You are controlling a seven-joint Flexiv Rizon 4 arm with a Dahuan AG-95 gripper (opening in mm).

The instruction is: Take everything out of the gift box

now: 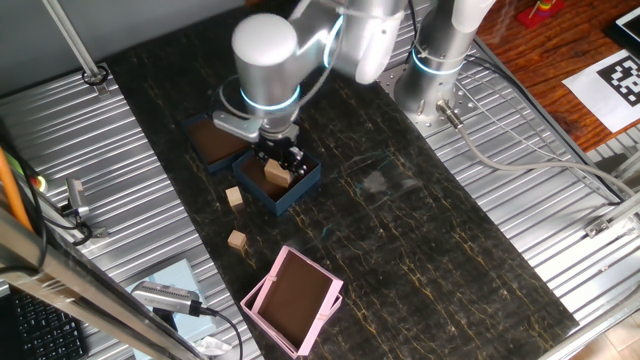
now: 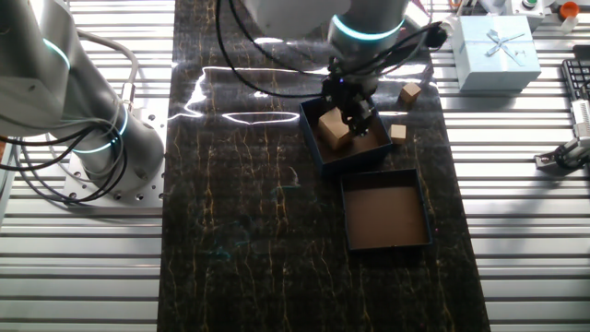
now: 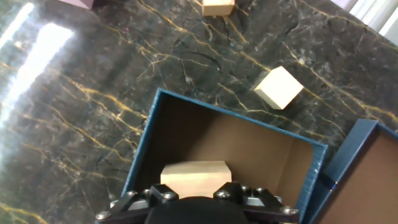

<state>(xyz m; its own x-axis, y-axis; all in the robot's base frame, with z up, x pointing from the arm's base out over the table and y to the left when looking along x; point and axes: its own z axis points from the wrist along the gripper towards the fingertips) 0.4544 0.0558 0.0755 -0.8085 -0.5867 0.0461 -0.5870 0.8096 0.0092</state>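
The robot's gripper [image 2: 353, 118] hung inside the navy gift box [image 1: 303, 186] on the dark marbled surface [image 1: 420, 240]; the larger wooden block [image 2: 334, 128] lay in the box just beside the jaws, and how wide or closed they were could not be told; two small wooden cubes [image 1: 234, 196] [image 1: 237, 239] sat outside on the surface, near the box; the shallow blue lid [image 2: 384, 213] lay brown side up just beside the box; a pink box [image 1: 294, 299] stood well apart.
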